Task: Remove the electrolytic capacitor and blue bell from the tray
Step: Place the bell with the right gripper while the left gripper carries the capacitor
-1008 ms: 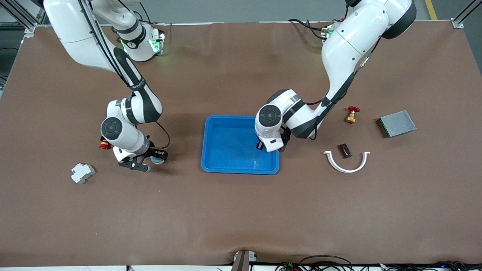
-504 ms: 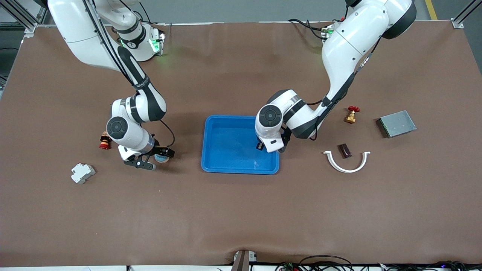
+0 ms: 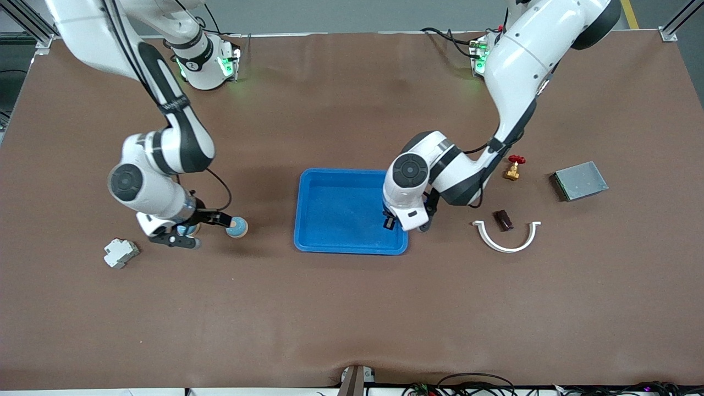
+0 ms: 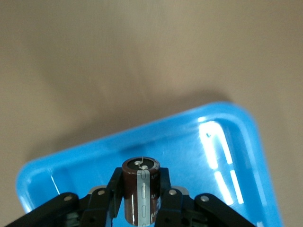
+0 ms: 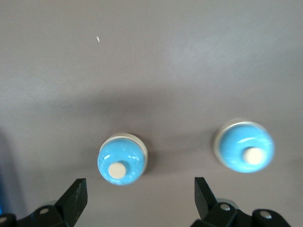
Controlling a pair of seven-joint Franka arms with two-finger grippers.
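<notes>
The capacitor (image 4: 141, 189), a dark brown cylinder with a grey stripe, is held upright by my left gripper (image 4: 141, 185), which is shut on it. In the front view the left gripper (image 3: 391, 222) hangs over the blue tray (image 3: 341, 242), at the corner nearest the left arm's end. Two blue bells with white buttons stand on the table. One bell (image 3: 237, 226) stands free between the tray and my right gripper (image 3: 190, 229). The right wrist view shows one bell (image 5: 122, 160) just ahead of the open right gripper (image 5: 139, 189) and the second bell (image 5: 246, 151) off to one side.
A white breaker (image 3: 121, 252) lies near the right gripper, toward the right arm's end. Toward the left arm's end lie a white curved clip (image 3: 506, 237), a small dark block (image 3: 503, 220), a red-handled brass valve (image 3: 514, 166) and a grey metal box (image 3: 580, 180).
My right gripper has opened and let go of a bell, then moved toward the right arm's end. The left gripper has closed on the capacitor and lifted it at the tray's corner.
</notes>
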